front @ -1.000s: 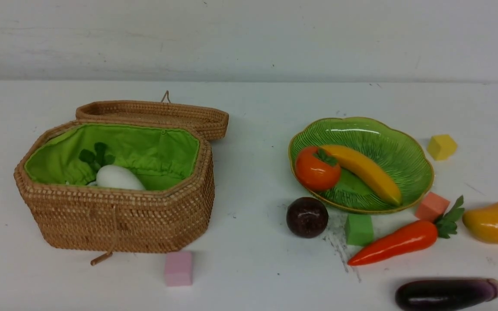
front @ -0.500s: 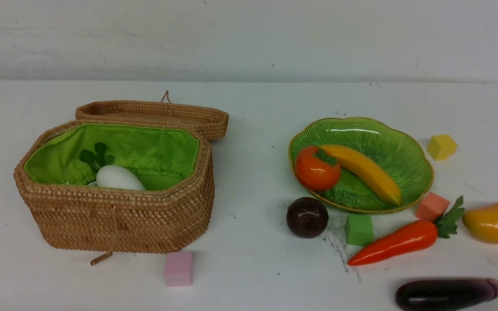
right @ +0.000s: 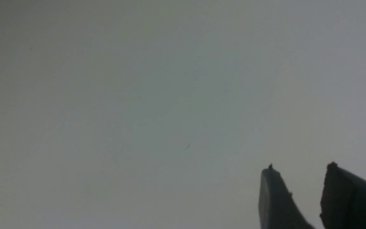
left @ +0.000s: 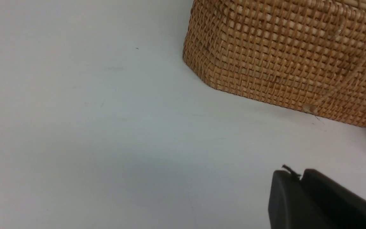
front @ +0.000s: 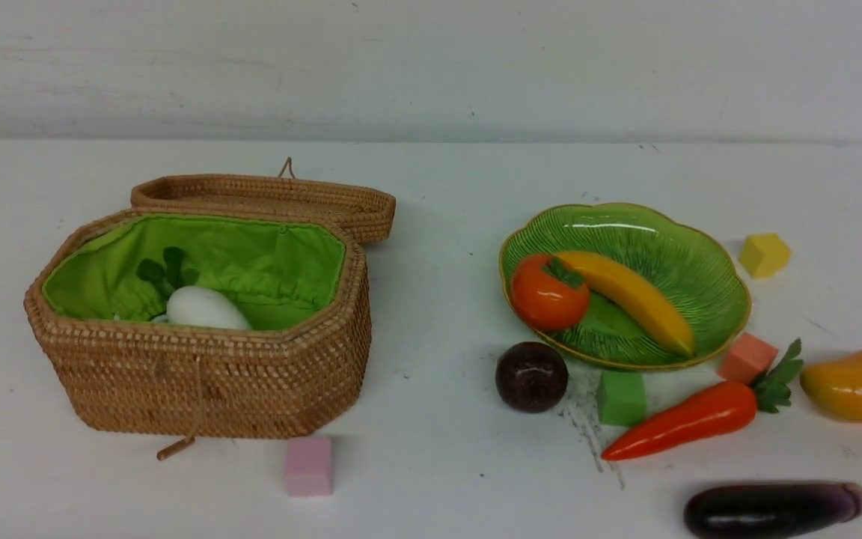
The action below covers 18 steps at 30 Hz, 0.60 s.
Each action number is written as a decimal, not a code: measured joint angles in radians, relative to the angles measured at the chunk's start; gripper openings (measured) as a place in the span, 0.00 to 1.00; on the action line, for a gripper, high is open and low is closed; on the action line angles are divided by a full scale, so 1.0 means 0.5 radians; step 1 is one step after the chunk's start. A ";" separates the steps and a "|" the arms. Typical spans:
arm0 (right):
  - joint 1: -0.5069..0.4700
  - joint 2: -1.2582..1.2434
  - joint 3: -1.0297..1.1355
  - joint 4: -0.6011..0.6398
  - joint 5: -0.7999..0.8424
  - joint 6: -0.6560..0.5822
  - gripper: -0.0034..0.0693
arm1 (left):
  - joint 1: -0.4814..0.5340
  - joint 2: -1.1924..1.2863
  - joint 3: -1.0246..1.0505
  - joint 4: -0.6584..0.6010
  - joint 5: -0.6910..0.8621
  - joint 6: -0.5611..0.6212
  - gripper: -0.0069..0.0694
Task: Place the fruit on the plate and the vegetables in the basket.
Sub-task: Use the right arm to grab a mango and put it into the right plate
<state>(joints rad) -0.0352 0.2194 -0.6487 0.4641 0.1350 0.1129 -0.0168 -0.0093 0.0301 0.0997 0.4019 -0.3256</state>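
Beside the plate, the plum likely needs lifting next; left claw closed, right claw parted, empty.

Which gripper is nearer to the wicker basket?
Left. The left gripper is close to the outer wall of the basket; the right gripper shows only blank wall, with no basket in its view.

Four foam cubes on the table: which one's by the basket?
The pink cube, at the front right corner of the basket. The green cube, salmon cube and yellow cube sit around the plate.
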 joint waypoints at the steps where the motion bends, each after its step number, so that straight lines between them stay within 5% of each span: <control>1: 0.000 0.121 -0.136 -0.008 0.139 0.000 0.38 | 0.000 0.000 0.000 0.000 0.000 0.000 0.16; 12: 0.000 1.101 -0.280 -0.074 0.616 -0.131 0.38 | 0.000 0.000 0.000 0.000 0.000 0.000 0.17; 18: -0.046 1.684 -0.474 -0.198 1.033 0.147 0.43 | 0.000 0.000 0.000 0.000 0.000 0.000 0.17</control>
<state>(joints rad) -0.0584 1.0613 -0.8859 0.3653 0.6515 0.1863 -0.0168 -0.0093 0.0301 0.0997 0.4019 -0.3256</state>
